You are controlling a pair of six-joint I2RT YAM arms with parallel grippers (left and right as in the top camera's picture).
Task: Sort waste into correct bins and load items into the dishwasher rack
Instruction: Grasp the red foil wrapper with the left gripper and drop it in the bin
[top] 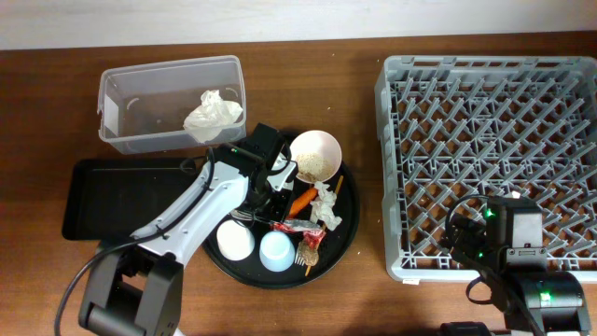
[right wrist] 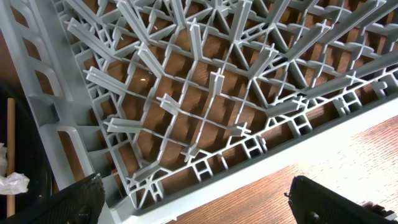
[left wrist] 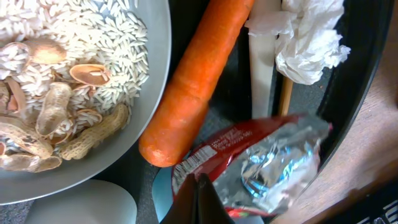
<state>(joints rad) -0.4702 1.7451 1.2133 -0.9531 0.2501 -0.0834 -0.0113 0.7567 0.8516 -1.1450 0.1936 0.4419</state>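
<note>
Pinched on the near edge of the red wrapper [left wrist: 261, 158] with the left gripper [left wrist: 199, 190], fingers pressed together at bottom centre of the left wrist view. Saw the wrapper's foil side turned up, its label end touching the blunt tip of the carrot piece [left wrist: 196, 87] and overlapping a pale blue rim, probably the light blue cup [top: 276, 250]. Noted the grey dish [left wrist: 158, 56] of rice and peanut shells filling the upper left, a crumpled napkin [left wrist: 308, 37] at upper right and a wooden chopstick [left wrist: 285, 96] below it, all on the round black tray [left wrist: 357, 62].

Judged the step in hand to be lifting that wrapper clear and carrying it to a bin. Would have advised a straight rise first, so as not to drag the carrot or nudge the cup, and only then a swing toward the upper left of the overhead view. Reckoned the clear tub [top: 131, 140] the likelier target, since already holding another napkin [top: 213, 115], rather than the shallow black tray [top: 103, 201] just below it. Thought the grip thin — only an edge of slippery foil. Called therefore for a slow carry and a release low inside the tub walls, not from above them.

Found the right gripper [right wrist: 205, 202] idle — fingers wide apart at the lower corners of its own view, over the near rim of the grey dishwasher rack [right wrist: 186, 106], nothing between them.
</note>
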